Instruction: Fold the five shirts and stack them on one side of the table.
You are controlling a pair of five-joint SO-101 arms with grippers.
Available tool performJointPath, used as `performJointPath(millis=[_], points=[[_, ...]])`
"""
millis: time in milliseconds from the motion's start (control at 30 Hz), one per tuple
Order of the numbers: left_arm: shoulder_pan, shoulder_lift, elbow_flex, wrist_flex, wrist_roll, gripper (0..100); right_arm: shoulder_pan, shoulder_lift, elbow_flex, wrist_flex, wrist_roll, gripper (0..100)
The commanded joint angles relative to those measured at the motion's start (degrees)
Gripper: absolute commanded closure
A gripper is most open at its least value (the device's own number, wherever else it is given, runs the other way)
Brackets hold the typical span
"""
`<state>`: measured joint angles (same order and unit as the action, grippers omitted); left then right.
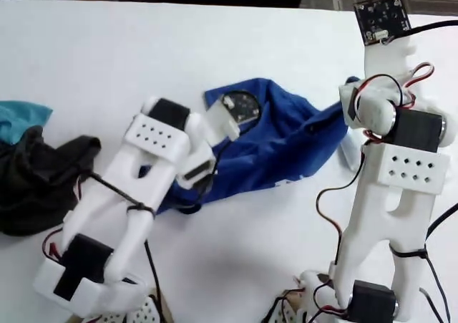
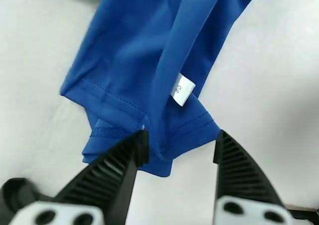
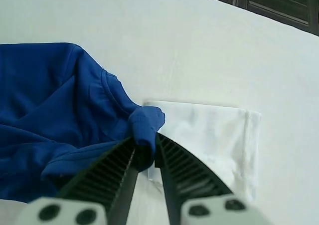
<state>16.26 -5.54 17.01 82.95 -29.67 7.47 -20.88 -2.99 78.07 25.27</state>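
Note:
A crumpled blue shirt (image 1: 286,144) lies in the middle of the white table (image 1: 107,58). My left gripper (image 2: 182,140) is open, with its jaws on either side of a hem corner of the blue shirt (image 2: 149,60), near a small white label (image 2: 183,89). In the high view the left gripper (image 1: 193,194) hangs over the shirt's near left edge. My right gripper (image 3: 144,152) is shut on a bunched fold of the blue shirt (image 3: 50,100). In the high view the right gripper (image 1: 348,101) holds the shirt's far right corner.
A folded white shirt (image 3: 209,130) lies flat just beyond the right gripper. A black shirt (image 1: 36,180) is heaped at the table's left edge, with a teal shirt (image 1: 18,115) behind it. The table's dark far edge (image 3: 259,5) is close.

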Motion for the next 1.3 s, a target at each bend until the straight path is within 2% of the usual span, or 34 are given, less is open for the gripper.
performJointPath(millis=[0, 500, 700, 833, 1267], points=[[-2.11, -0.44, 3.47, -5.36, 0.09, 77, -0.31, -2.24, -0.18, -1.19, -0.09, 97.8], [-2.99, -0.35, 6.55, -8.62, 0.00, 78, -0.22, -2.24, -0.18, -1.10, -0.09, 97.8], [-2.81, -0.35, 6.90, -8.70, 0.00, 98, -0.31, -2.24, -0.18, -1.19, -0.09, 97.8], [-2.55, -0.35, 6.90, -8.70, 0.00, 95, -0.31, -2.24, -0.18, -1.19, -0.09, 97.8], [-2.55, -0.35, 9.80, -8.62, 0.09, 94, -0.31, -2.24, -0.18, -1.27, -0.09, 97.8]])
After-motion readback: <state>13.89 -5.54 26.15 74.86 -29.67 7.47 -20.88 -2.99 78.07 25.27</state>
